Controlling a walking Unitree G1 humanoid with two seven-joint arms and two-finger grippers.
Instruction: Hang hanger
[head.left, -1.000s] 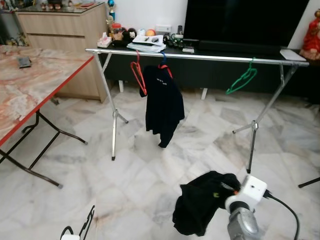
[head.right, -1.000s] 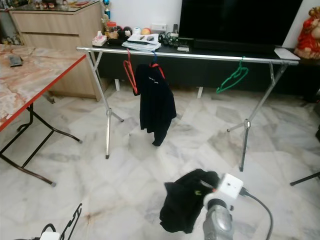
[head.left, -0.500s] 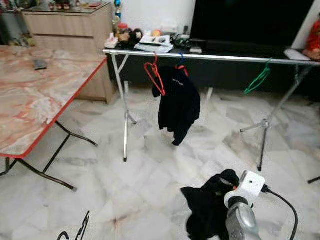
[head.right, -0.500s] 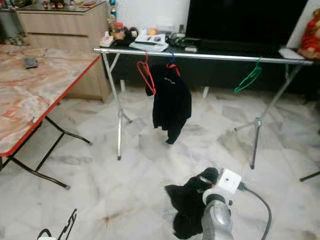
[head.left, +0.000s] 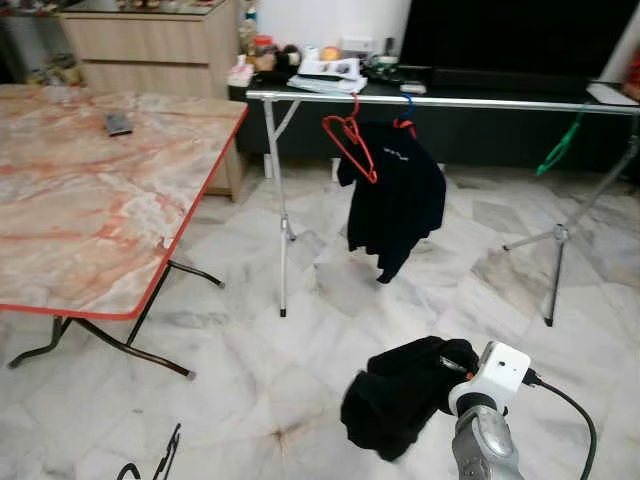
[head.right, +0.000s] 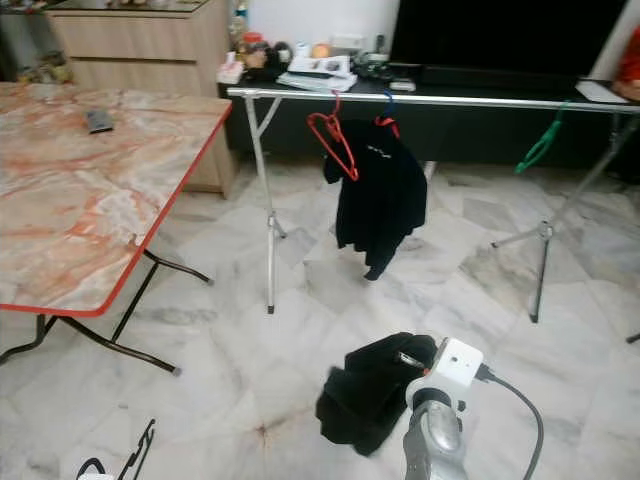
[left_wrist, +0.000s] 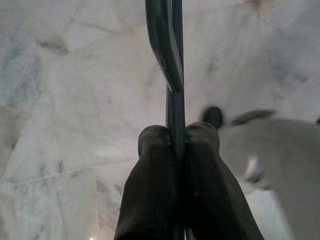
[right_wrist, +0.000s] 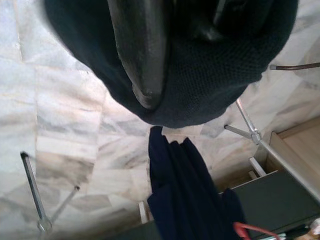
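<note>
My left gripper (left_wrist: 177, 135) is shut on the thin dark bar of a hanger (left_wrist: 167, 55), low over the marble floor; the hanger's black hook (head.left: 168, 452) pokes up at the lower left of the eye views. My right gripper (right_wrist: 185, 45) is shut on a bunched black garment (head.left: 400, 392), which hangs in front of its white wrist (head.left: 497, 375). Ahead stands a silver clothes rack (head.left: 480, 101). On its rail hang a red hanger (head.left: 350, 145), a black shirt (head.left: 395, 205) on a blue hanger, and a green hanger (head.left: 560, 145) farther right.
A marble-topped folding table (head.left: 90, 200) with a red edge fills the left, with a small dark object (head.left: 118, 123) on it. Behind the rack are a wooden cabinet (head.left: 150, 45) and a low dark console (head.left: 330, 68) with clutter under a TV. The rack's legs (head.left: 283, 250) splay outward.
The whole picture has shifted right, so the camera has turned left; more of the table shows. The black garment stays in the right gripper and the hanger in the left.
</note>
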